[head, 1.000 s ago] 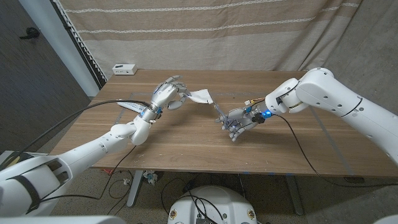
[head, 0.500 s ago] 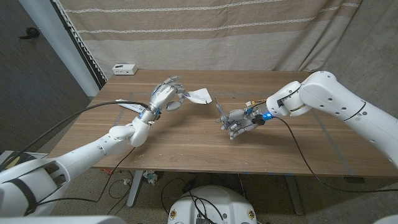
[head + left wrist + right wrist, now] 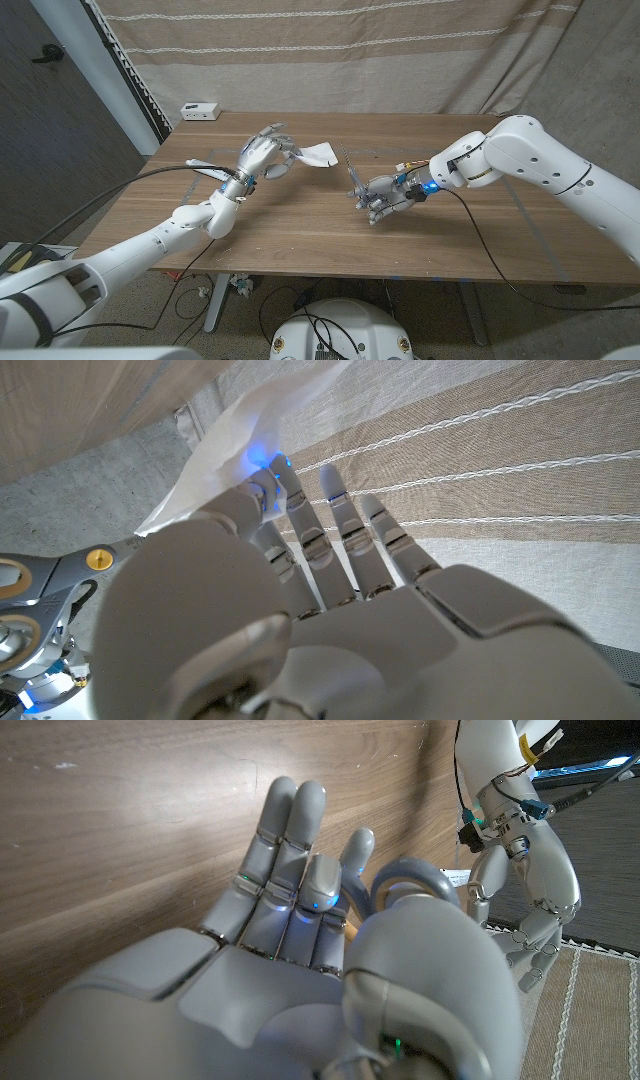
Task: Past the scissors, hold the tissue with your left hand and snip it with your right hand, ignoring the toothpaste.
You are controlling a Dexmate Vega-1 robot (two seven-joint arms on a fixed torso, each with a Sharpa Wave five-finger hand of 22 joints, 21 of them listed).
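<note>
- Wooden bench (image 3: 300, 225) takes up most of the head view, with a striped beige curtain (image 3: 330, 50) hanging behind it and a small white box (image 3: 201, 110) sitting on the far left corner.
- Left hand (image 3: 262, 155) is raised over the bench's left part. It pinches the tissue (image 3: 318, 154) between thumb and fingers, with the sheet sticking out toward the middle.
- Right hand (image 3: 387, 192) is raised over the middle of the bench, fingers curled around the scissors (image 3: 356, 178). The blades point up toward the tissue, just beside its right end, though I can't tell if they touch.
- The left wrist view gives the tissue close up against the fingertips (image 3: 262, 488), plus the scissors' pivot at the edge. Whether the blades are apart is hard to make out.
- The right wrist view shows the grey scissor handle loop (image 3: 405, 880) tucked behind the thumb, blades hidden.
</note>
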